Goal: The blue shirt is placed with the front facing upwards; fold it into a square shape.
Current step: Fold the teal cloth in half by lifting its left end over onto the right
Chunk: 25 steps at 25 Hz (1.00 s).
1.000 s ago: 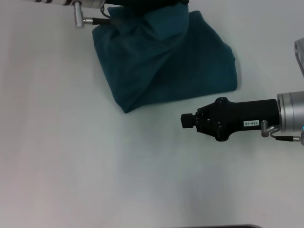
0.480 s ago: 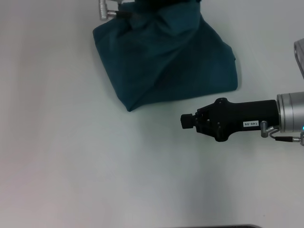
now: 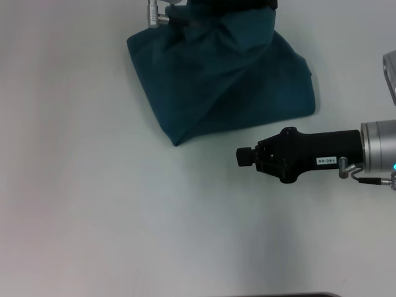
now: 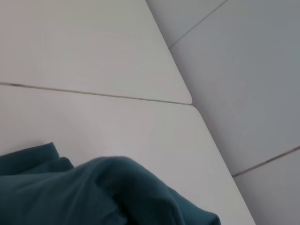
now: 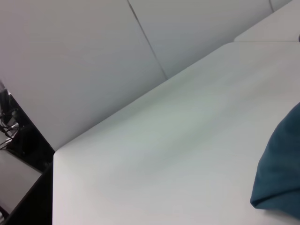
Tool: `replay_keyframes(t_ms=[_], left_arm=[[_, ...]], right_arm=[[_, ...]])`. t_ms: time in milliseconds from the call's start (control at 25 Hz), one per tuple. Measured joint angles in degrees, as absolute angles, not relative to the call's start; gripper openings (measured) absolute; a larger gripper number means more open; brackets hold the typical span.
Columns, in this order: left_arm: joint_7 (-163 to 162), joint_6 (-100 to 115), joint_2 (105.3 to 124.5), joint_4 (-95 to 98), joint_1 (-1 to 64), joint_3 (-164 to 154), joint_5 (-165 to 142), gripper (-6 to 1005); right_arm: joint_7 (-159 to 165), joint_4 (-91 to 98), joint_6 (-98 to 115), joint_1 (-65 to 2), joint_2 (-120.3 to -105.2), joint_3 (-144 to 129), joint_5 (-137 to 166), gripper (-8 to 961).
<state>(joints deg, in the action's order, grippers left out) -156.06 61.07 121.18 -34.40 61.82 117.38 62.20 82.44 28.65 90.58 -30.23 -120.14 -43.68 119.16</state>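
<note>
The blue shirt [image 3: 229,80] lies as a folded teal bundle on the white table [image 3: 93,204], at the far middle. Its far part rises in a peak to my left gripper [image 3: 229,5], which sits at the top edge of the head view and is shut on the cloth; its fingers are outside that view. In the left wrist view, shirt folds [image 4: 93,197] bulge up close to the camera. My right gripper [image 3: 242,157] hovers shut just in front of the shirt's near edge, pointing left and holding nothing. One shirt corner [image 5: 281,173] shows in the right wrist view.
A grey object [image 3: 390,74] sticks in at the right edge of the head view. A seam [image 4: 93,93] joins this table to a neighbouring one beyond the shirt. A pale wall shows past the table's far edge.
My left arm has moved right along the top edge, and the shirt bundle has shifted slightly right with it. The right arm has not moved.
</note>
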Motion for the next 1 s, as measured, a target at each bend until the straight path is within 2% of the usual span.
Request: replay_keyframes(t_ms=[360,560,760,1000], left_arm=[[-156.6,60.2,121.33,-33.1,64.0,117.3,61.3,76],[-156.5,59.7,122.39,-33.5,64.8,117.1,60.8,227],[-156.3,59.4,122.47,-35.3,64.1,117.7,61.2,340],[-154.7,62.5,122.94,-44.3,57.1,118.7,64.8,491]], right_arm=[[82.4,28.0,90.4,-30.2,-120.14,-43.7,119.2,7],[82.4,27.7,90.3,-30.2,-120.13,-43.7,119.3,7],[82.4,27.5,90.1,-30.0,-120.05,-43.7,119.4,7],[82.4,27.4,90.1,-29.7,-119.88,-43.7,119.4,7]])
